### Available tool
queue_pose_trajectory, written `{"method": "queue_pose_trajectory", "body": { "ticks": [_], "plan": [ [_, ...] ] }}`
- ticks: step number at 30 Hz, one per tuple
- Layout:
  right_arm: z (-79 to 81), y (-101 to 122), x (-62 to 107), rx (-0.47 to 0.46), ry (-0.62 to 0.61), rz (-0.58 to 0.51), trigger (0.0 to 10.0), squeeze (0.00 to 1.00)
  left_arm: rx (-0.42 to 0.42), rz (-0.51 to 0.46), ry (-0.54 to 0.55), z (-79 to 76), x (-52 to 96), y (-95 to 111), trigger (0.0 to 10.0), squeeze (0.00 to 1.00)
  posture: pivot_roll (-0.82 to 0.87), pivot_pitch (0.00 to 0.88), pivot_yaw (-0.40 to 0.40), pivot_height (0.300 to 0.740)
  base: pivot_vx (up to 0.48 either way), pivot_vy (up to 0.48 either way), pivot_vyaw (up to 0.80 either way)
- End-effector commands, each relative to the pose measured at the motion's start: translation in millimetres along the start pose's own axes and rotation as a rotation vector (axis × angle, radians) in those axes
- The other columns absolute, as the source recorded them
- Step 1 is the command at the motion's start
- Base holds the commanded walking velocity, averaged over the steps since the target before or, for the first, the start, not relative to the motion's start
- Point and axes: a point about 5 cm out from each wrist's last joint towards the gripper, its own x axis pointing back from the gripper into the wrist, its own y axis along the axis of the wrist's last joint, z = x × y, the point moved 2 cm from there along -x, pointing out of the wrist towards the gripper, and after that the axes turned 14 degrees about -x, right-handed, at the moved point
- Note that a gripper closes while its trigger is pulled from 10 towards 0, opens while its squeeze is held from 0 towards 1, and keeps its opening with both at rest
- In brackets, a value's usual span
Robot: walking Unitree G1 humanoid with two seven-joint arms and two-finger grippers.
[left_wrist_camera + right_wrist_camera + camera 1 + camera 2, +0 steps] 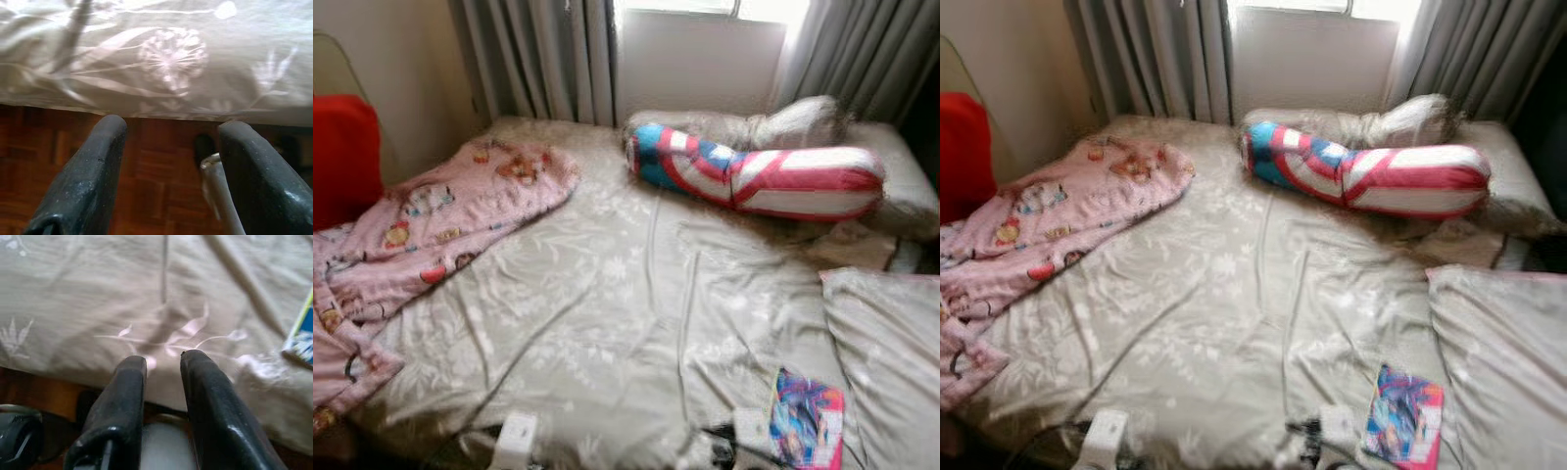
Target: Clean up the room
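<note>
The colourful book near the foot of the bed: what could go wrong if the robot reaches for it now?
1. The colourful book lies flat on the wrinkled bedsheet, so the right gripper, whose fingers are only slightly apart, may pinch sheet along with it.
2. It lies close to the bed's edge; a push could slide it onto the wooden floor.
3. The left gripper is open at the bed's edge and could snag the overhanging sheet.

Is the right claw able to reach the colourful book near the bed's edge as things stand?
Probably yes. The right claw hovers at the bed's edge, and the colourful book lies flat on the bedsheet just beside it, with nothing between them.
</note>
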Motion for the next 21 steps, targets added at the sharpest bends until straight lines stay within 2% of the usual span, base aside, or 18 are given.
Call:
{"method": "queue_pose_trajectory", "body": {
  "ticks": [1, 21],
  "plan": [
    [-9.9, -0.5, 1.7, 0.001, -0.025, 0.005, 10.0, 0.0, -0.011, -0.002, -0.018, -7.7, -0.3, 1.2, 10.0, 0.0, -0.06, 0.0, 0.002, 0.74, 0.0, 0.48, 0.0],
    [-11.1, 1.2, 1.7, 0.019, -0.021, 0.008, 10.0, 0.0, -0.007, -0.004, -0.019, -8.9, -0.5, 2.1, 10.0, 0.0, -0.06, 0.0, -0.003, 0.74, 0.0, 0.48, 0.0]
  ]
}}
